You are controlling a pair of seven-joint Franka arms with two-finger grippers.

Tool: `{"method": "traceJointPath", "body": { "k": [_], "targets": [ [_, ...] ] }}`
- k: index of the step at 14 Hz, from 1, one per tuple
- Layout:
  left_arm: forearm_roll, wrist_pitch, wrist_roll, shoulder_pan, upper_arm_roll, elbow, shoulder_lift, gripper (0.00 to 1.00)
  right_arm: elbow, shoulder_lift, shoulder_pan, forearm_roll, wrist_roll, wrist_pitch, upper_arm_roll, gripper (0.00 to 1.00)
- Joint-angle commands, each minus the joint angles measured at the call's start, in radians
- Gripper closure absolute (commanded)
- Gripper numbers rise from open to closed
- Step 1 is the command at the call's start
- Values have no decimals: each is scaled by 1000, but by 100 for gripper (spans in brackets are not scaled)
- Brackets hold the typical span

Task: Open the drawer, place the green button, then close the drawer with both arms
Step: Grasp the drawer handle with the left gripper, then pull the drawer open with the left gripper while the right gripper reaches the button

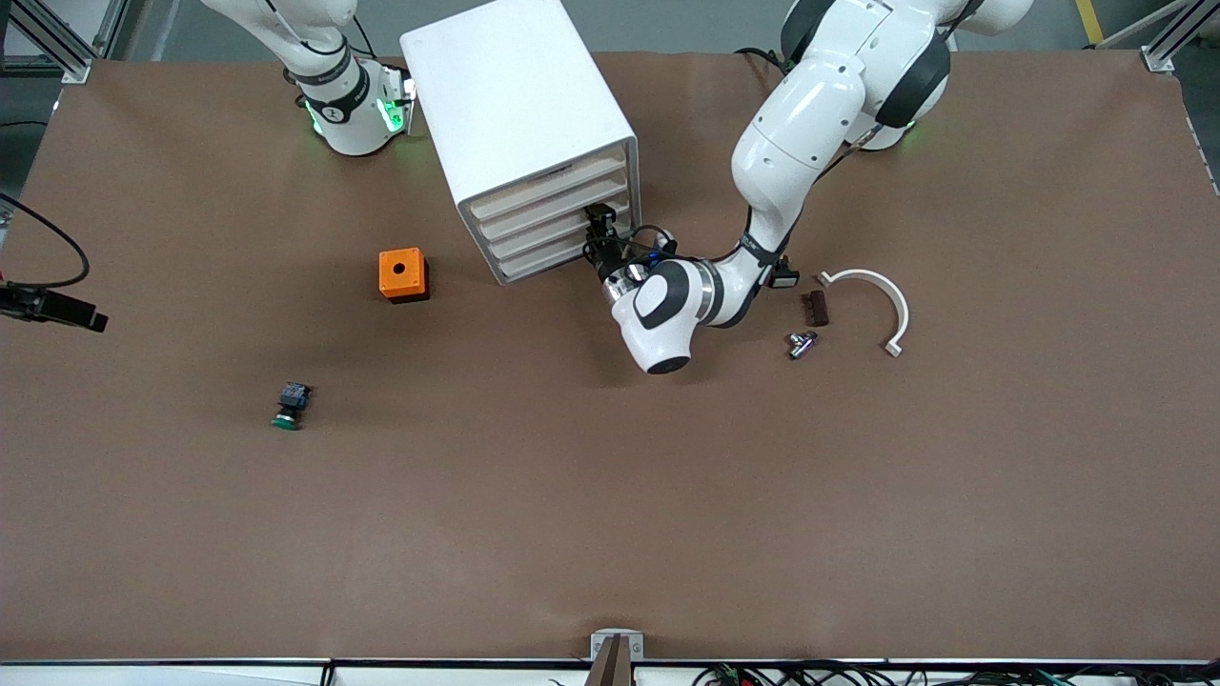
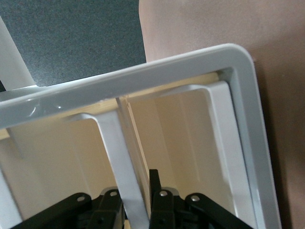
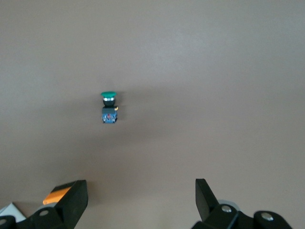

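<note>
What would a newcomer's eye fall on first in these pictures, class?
Probably the white cabinet near the robots' bases, where the left gripper has its jaws shut on a drawer front, seemingly the second lowest. Next, the orange box nearer the front camera, toward the right arm's end. The tiny green-capped button lies alone, nearer still, with the right gripper above it, jaws open.
</note>
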Motion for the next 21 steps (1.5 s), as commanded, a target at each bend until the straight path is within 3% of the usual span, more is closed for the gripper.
{"method": "traceJointPath", "body": {
  "k": [1, 8, 13, 17, 21],
  "targets": [
    [-25, -11, 18, 5, 2, -1, -2, 88, -78, -12, -32, 65, 13, 80, 11, 0],
    [-46, -9, 20, 41, 5, 2, -5, 88, -244, -36, -26, 67, 19, 246, 12, 0],
    [-101, 0, 21, 106, 10, 3, -8, 85, -293, -42, -19, 67, 72, 292, 17, 0],
    [-106, 18, 21, 172, 13, 6, -11, 85, -380, -32, 18, 62, 276, 468, 18, 0],
    [-114, 41, 21, 244, 13, 6, -8, 84, -463, 2, 52, 56, 250, 605, 18, 0]
  ]
}}
